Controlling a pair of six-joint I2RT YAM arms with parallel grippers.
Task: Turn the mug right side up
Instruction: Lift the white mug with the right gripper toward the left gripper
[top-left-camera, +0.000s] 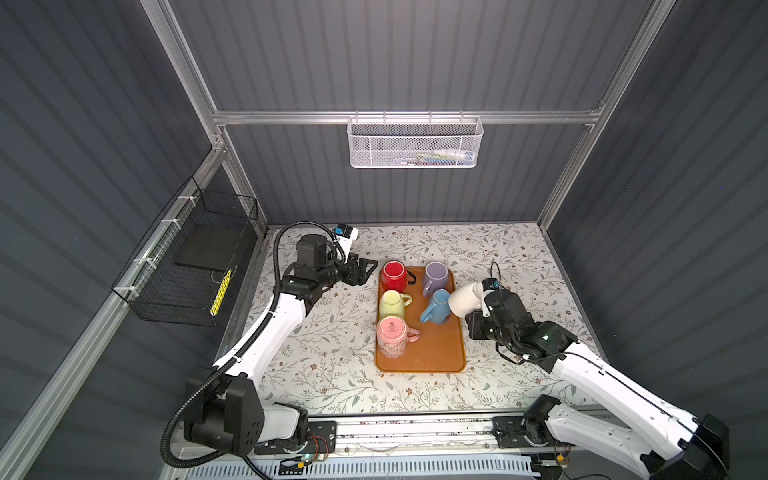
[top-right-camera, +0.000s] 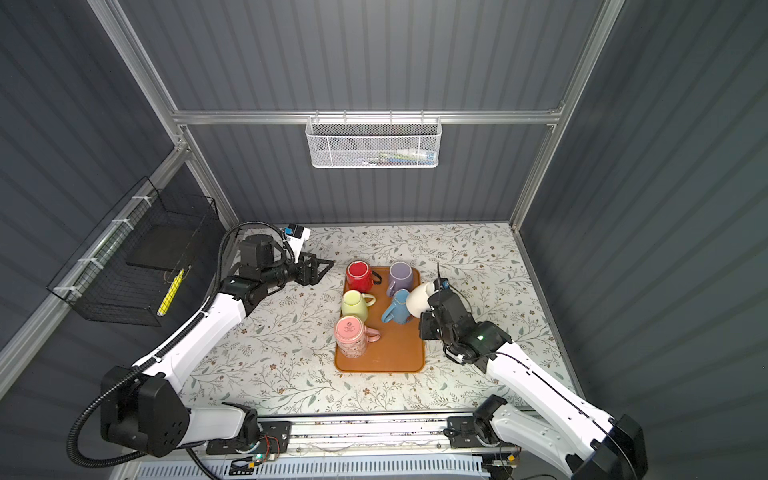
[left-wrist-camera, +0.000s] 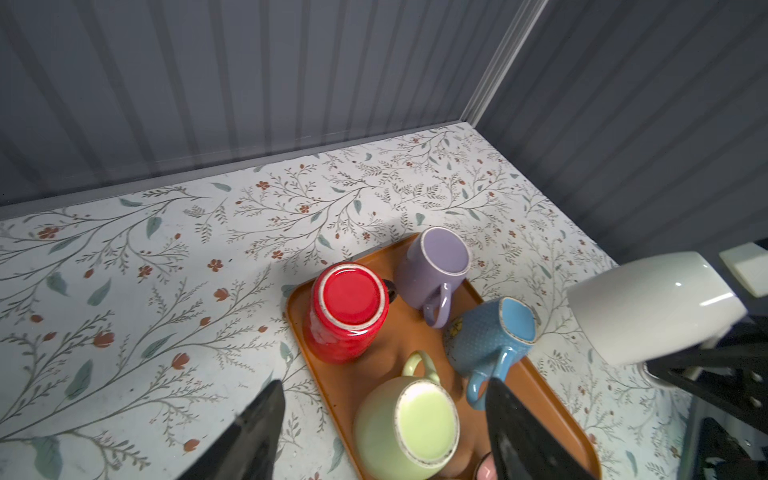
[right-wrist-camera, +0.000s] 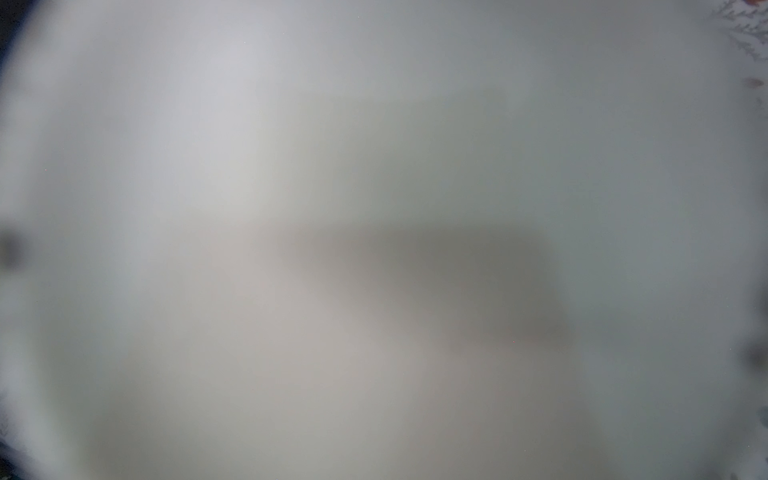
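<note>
Grips the white mug (top-left-camera: 464, 300) in the right gripper (top-left-camera: 478, 311), jaws pressed nearly together on some thin part of it; cannot tell handle from wall, hidden behind the body. Holds it off the surface, tipped close to sideways, with the blue mug (top-left-camera: 436, 307) just ahead and below. Cannot tell which end is the mouth. Fills the right wrist view with pale blur.

Looks like glazed ceramic: stiff, fairly heavy, slick, liable to chip against a neighbour or on a hard landing. Probably wants a firm pinch at handle or rim and a slow roll.

Holds the left gripper (top-left-camera: 371, 269) spread and empty, red mug (top-left-camera: 394, 275) just ahead of its tips.

Leaves bare room on the orange tray (top-left-camera: 432, 361) below the right gripper and back toward its arm. Rests on a flowered table (top-left-camera: 316, 365), with ribbed grey walls well beyond both grippers.
</note>
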